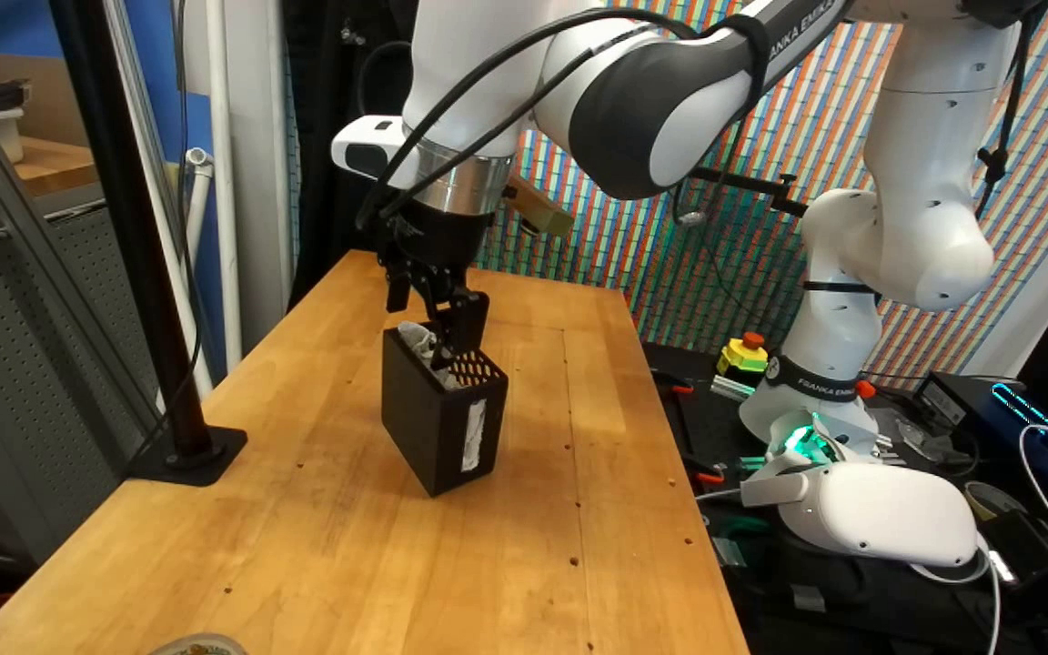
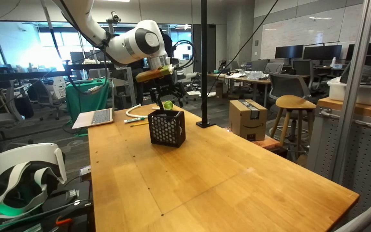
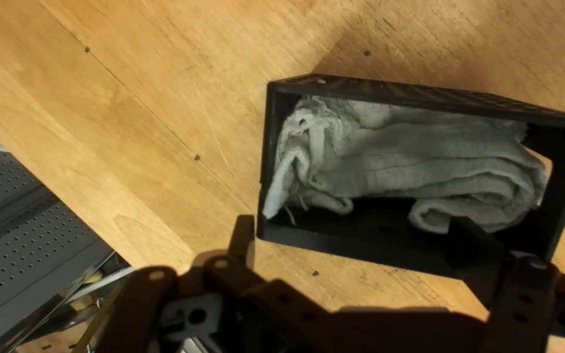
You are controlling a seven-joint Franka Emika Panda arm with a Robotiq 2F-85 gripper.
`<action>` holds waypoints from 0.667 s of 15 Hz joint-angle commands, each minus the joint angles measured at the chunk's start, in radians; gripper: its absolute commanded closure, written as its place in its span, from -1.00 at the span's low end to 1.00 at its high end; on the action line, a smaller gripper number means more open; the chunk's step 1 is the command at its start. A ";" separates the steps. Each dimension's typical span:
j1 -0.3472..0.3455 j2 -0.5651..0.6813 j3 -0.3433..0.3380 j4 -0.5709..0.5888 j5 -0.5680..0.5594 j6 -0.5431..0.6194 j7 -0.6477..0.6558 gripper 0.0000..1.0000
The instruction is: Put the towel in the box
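Closest to the wrist camera is the pincer (image 3: 351,226) itself, its two fingers spread well apart with nothing gripped between them, and just past their tips stands the black box (image 3: 341,240), mouth upward. The towel (image 3: 410,157) is in it, ahead of the pincer in the wrist view, folded into a long bundle that runs the length of the box, which I'd guess is why it fits between those walls at all. One finger reaches over the rim, its tip right by the rolled end of the cloth; the other stands outside, just beside a corner. Whether that inner tip touches the towel I honestly can't tell, it's too dark down there. I take the wide spread to be meant to let the cloth stay put when the pincer lifts. The box sits upright on the wooden table (image 1: 342,509) below the pincer, while a laptop (image 2: 97,118) and a marker (image 2: 134,120) lie off to one side of it in an exterior view, out of the way of this job. To me it looks all but done: what's left would be a straight rise, and the worry is the inner finger snagging a fold or knocking the rim on its way out
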 commanded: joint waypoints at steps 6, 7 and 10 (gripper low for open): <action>-0.007 0.035 -0.026 0.034 -0.016 -0.005 0.015 -0.85; -0.005 0.035 -0.026 0.034 -0.020 -0.004 0.018 -0.83; -0.004 0.034 -0.026 0.034 -0.020 -0.004 0.019 -0.18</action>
